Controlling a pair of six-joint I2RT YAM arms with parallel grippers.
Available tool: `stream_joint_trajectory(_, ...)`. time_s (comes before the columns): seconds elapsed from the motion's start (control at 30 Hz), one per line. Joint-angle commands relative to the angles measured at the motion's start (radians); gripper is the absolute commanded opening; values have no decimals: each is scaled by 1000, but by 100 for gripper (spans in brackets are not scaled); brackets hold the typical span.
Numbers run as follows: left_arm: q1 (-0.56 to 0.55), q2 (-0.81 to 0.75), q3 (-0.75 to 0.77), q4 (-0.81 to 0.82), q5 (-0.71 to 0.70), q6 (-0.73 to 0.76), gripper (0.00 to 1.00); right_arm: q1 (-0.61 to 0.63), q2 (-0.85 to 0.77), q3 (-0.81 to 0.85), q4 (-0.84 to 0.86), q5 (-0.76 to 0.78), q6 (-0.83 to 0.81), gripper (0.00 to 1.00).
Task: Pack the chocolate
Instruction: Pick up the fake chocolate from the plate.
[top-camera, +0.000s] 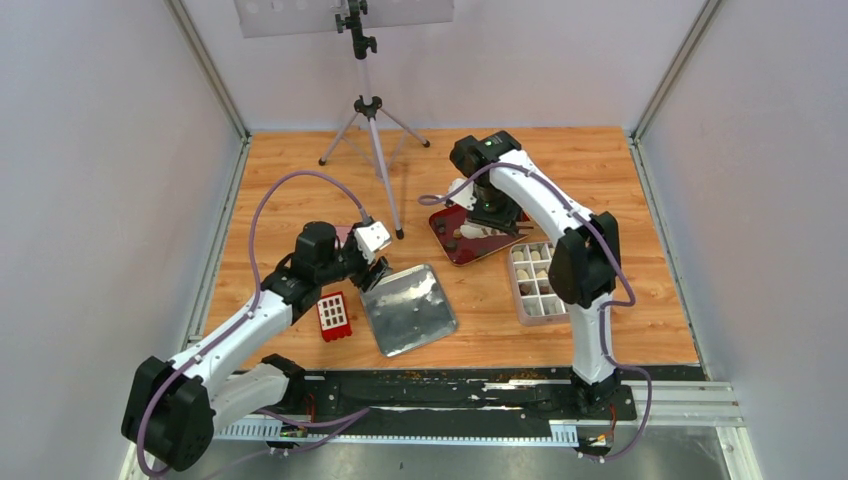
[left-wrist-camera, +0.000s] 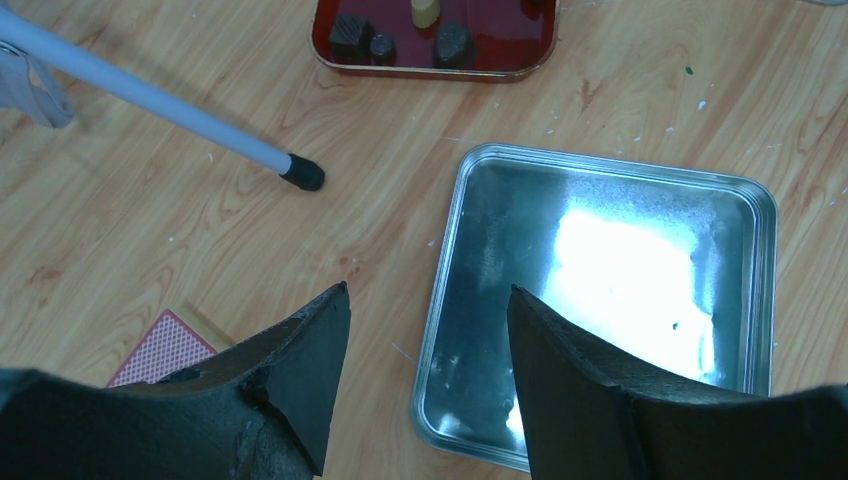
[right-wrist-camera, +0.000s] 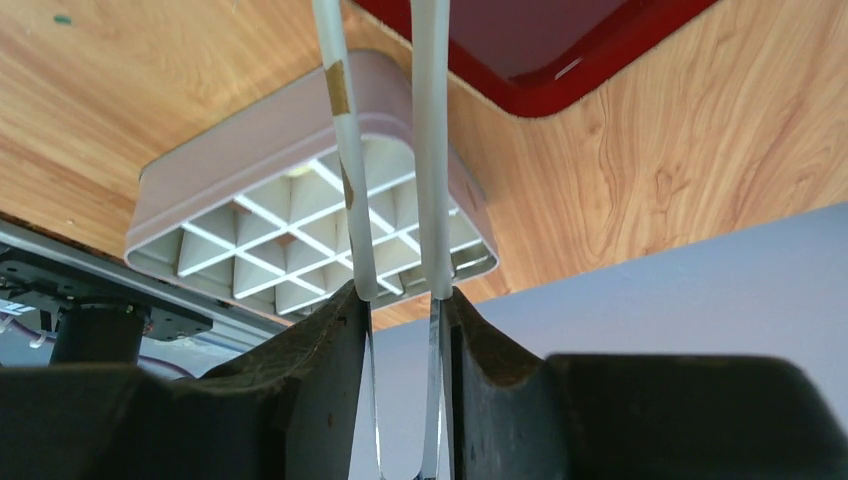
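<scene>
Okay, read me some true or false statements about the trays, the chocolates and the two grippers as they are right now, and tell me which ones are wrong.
1. The left gripper is open and empty. True.
2. The right gripper pinches a chocolate directly. False: it is shut on white tongs.
3. Dark chocolates lie on the red tray. True.
4. The silver tray is full of chocolates. False: it holds none.
5. The divided box sits left of the silver tray. False: it sits to its right.
</scene>
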Motion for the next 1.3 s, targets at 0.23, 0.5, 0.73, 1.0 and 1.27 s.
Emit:
stream_joint_trajectory(0.23,16,-34,16,-45,-9,45,67,-16,156,164,46,-31,-75,35)
stream_joint_trajectory(0.5,25,-17,26,-41,-6,44,67,-21,205,162,66,-50,-78,36)
stream_joint_trajectory(0.73,26,-7,31,-36,-3,44,67,-21,251,174,80,-65,-78,34)
stream_joint_trajectory(1.0,27,-2,32,-39,-3,46,67,-22,234,180,68,-66,-75,12)
stream_joint_trajectory(1.27,27,4,25,-19,4,36,67,-23,132,184,30,-63,-51,9)
